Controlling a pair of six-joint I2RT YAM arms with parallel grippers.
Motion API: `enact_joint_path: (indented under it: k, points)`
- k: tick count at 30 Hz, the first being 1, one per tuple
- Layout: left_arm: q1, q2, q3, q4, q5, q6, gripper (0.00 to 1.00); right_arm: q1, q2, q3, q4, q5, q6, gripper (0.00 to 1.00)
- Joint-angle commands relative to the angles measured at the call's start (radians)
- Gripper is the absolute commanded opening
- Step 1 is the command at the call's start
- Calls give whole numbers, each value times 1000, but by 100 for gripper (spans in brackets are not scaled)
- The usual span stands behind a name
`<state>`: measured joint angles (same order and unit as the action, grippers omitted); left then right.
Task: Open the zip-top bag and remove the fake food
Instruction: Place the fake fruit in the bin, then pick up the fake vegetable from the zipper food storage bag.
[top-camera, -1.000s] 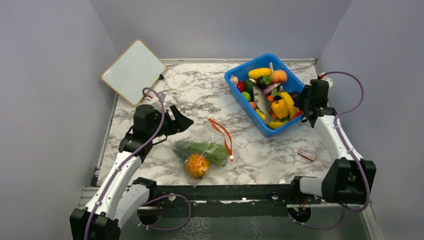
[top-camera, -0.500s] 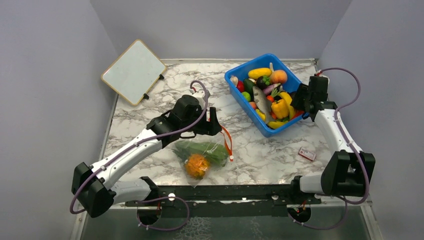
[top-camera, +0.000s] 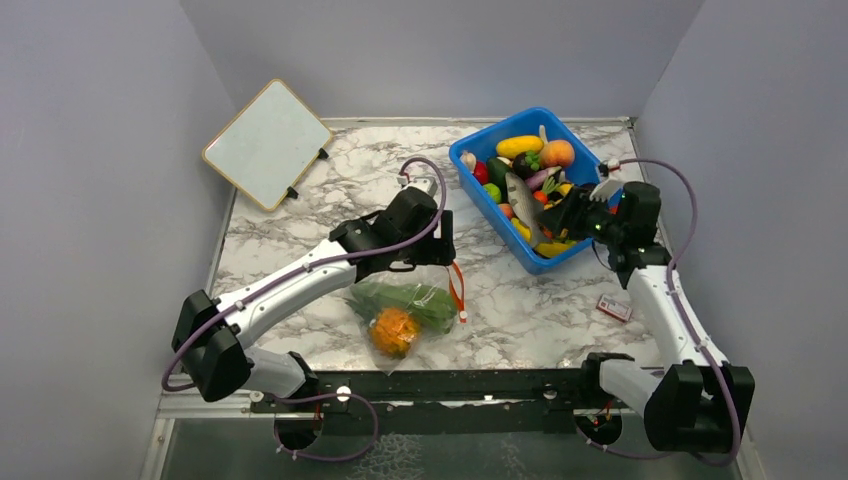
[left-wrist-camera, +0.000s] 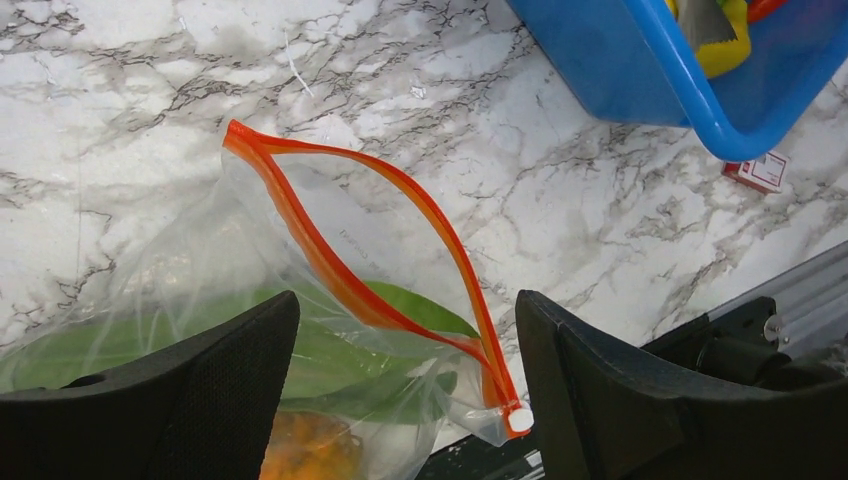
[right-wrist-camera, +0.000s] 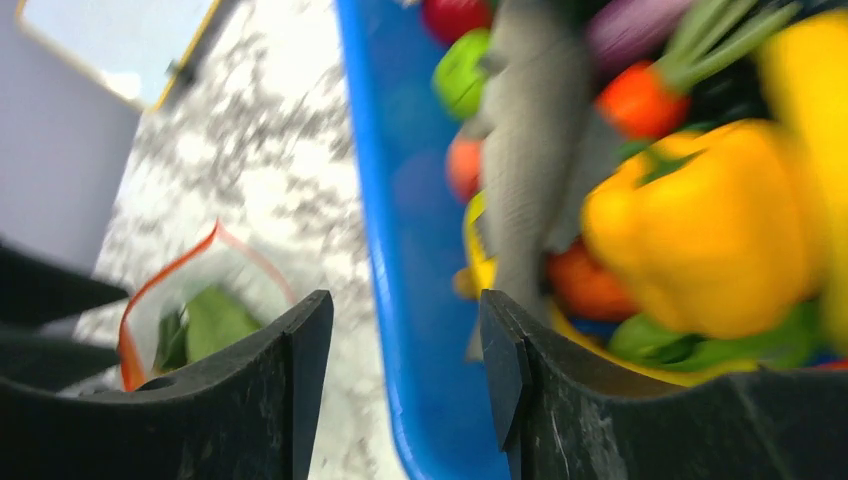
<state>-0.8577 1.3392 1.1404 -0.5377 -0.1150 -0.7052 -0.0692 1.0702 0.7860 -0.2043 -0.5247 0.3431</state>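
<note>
While the left pincer (left-wrist-camera: 405, 318) hangs wide and empty, zip-top bag (left-wrist-camera: 200, 262) just beneath, right pincer (right-wrist-camera: 405, 312) parted above blue bin (right-wrist-camera: 398, 190)

A blue plastic bin (top-camera: 494, 214) was set toward the far right corner of the marble-patterned worktop (top-camera: 380, 180). A framed white board (top-camera: 268, 143) was propped at the far left corner. A small red-and-white packet (top-camera: 614, 308) was seen near the right edge.

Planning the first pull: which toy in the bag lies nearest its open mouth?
The long green leaf: it lies just under the red-orange zip strip of the zip-top bag, while the orange pineapple sits deeper, toward the closed bottom.
</note>
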Motion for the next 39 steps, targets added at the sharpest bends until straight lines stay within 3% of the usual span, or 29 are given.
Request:
enact_joint_path:
  k: [1,4,7,14,21,33,39]
  points:
    - [-9,48,61,-78,-62,-49,82,96,-18,-94,133,-241,49,55]
    - [-10,78,58,-82,-49,-41,80,185,-22,-109,101,-214,2,55]
    - [-12,118,67,-81,1,-22,71,239,-30,-153,141,-224,15,54]
    - [-12,86,54,-78,-7,6,26,350,-59,-232,260,-251,-25,52]
    - [-13,35,47,-50,118,138,0,453,-51,-293,429,-274,5,51]
    - [-14,-20,30,18,268,261,0,679,152,-253,447,-258,1,53]
    - [-15,-43,3,40,290,262,0,758,284,-258,455,-183,50,65]
